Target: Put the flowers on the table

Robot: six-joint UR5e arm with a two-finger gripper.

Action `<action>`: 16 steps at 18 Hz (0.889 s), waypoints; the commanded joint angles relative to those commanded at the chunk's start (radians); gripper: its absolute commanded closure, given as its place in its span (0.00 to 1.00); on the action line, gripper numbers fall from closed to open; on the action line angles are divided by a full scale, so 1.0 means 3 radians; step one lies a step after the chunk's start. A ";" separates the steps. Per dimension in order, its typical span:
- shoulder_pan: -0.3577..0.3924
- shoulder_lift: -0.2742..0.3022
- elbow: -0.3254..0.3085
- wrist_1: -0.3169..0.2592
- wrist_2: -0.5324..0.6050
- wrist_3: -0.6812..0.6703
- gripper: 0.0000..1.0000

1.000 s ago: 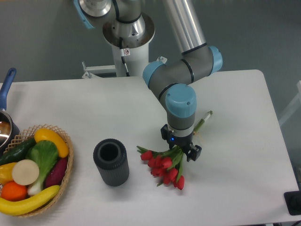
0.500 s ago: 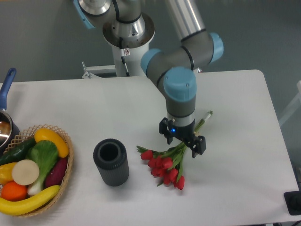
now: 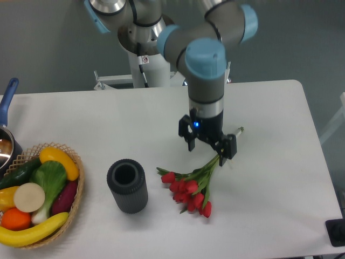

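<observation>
The flowers (image 3: 188, 190), a bunch of red tulips with green leaves and long stems, lie flat on the white table (image 3: 269, 178), blooms toward the front and stem ends pointing to the back right. My gripper (image 3: 207, 150) hangs open just above the stems, lifted clear of them, with nothing between its fingers.
A dark grey ribbed vase (image 3: 127, 185) stands upright to the left of the tulips. A wicker basket (image 3: 75, 198) of vegetables and fruit sits at the front left edge. A pot with a blue handle (image 3: 7, 100) is at the far left.
The gripper has opened, let go of the stems and risen away from the bunch. The tulips stay lying on the table where they were set.
</observation>
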 joint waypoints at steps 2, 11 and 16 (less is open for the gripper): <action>0.0102 0.0107 0.0005 -0.0235 -0.0005 0.0312 0.00; 0.0634 0.0532 0.0005 -0.0890 -0.0194 0.1274 0.00; 0.0665 0.0568 0.0005 -0.0885 -0.0189 0.1336 0.00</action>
